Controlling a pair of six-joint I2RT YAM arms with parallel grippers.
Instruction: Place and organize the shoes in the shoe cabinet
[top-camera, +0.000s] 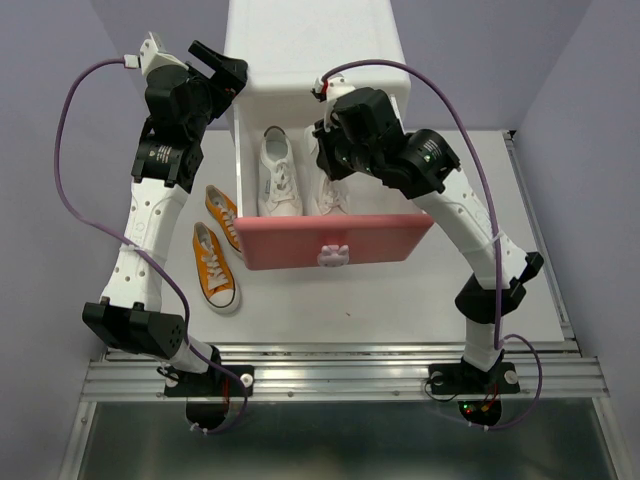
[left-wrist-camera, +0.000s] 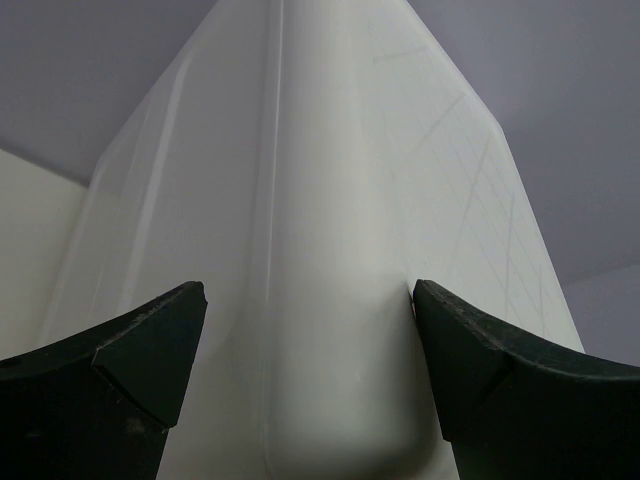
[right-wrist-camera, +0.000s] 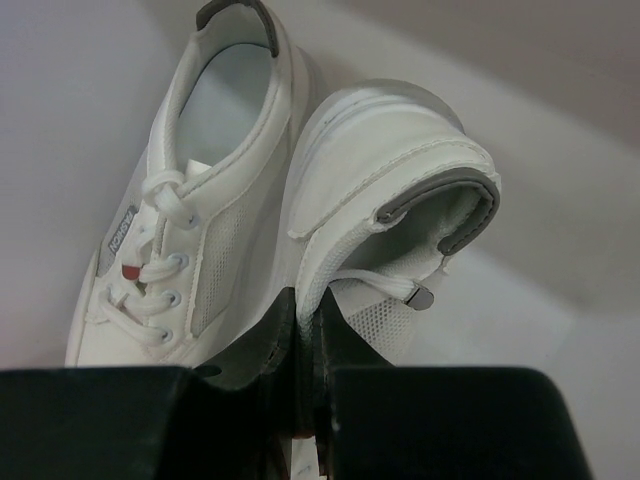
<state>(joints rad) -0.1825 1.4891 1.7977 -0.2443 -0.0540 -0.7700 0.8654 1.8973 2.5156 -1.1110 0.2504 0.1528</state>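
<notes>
The white shoe cabinet (top-camera: 310, 45) stands at the back, its deeper pink drawer front (top-camera: 335, 243) pulled out toward me. One white sneaker (top-camera: 279, 172) lies in the drawer's left half. My right gripper (top-camera: 330, 140) is shut on the collar of the second white sneaker (right-wrist-camera: 385, 200), holding it in the drawer beside the first (right-wrist-camera: 190, 200). The two orange sneakers (top-camera: 214, 262) (top-camera: 224, 214) lie on the table left of the drawer. My left gripper (top-camera: 215, 65) is open at the cabinet's left corner (left-wrist-camera: 330, 300), its fingers (left-wrist-camera: 120, 370) astride it.
The table's metal rail (top-camera: 340, 375) runs along the near edge. Purple walls close in left, right and behind. The pale pink lower drawer is hidden under the open one.
</notes>
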